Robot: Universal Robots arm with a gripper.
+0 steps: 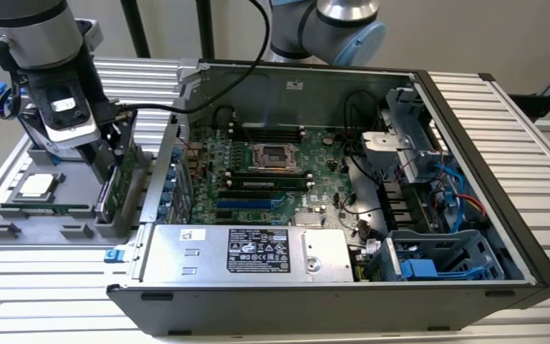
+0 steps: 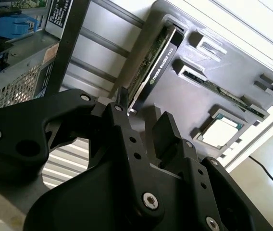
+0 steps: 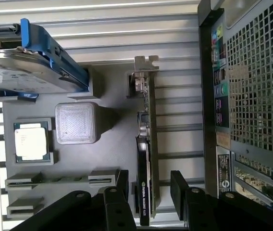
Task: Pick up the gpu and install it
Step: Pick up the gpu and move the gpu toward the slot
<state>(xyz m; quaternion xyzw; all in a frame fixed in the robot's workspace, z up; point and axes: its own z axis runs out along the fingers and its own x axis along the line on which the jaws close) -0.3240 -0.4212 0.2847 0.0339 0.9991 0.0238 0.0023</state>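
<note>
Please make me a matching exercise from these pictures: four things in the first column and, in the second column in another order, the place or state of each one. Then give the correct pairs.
Things
1. gpu
2. processor
3. hard drive
4. computer case

Places or states
A. lies flat in a square pocket of the gray tray
B. open on top, with the green circuit board showing inside
C. stands on its edge in a tray slot, with the open gripper around it
D. silver, with blue rails

Pairs: 1-C, 2-A, 3-D, 4-B
</note>
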